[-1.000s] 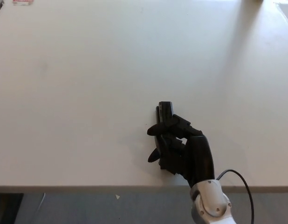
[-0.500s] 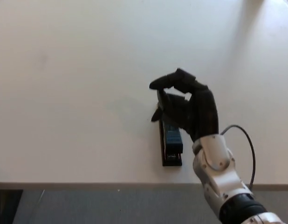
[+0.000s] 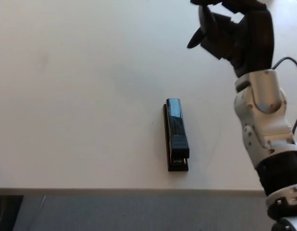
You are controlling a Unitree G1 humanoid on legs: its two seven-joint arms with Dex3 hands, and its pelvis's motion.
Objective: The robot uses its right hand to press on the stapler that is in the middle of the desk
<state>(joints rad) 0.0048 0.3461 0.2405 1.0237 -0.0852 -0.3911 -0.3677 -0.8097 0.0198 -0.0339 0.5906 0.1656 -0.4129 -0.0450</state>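
Observation:
A black stapler (image 3: 176,134) lies lengthwise on the white desk (image 3: 81,96), near its front edge, with nothing touching it. My right hand (image 3: 232,31) is raised well above and to the right of the stapler, at the top right of the head view. Its fingers are apart and it holds nothing. The white forearm (image 3: 264,115) runs down from it to the lower right corner. My left hand does not show.
The desk's front edge (image 3: 115,191) runs across the bottom, with grey floor (image 3: 115,211) below it. A black cable (image 3: 295,86) loops beside the right forearm.
My right hand has lifted off the stapler and risen up and to the right. The stapler is now fully uncovered and lies where it was half a second ago.

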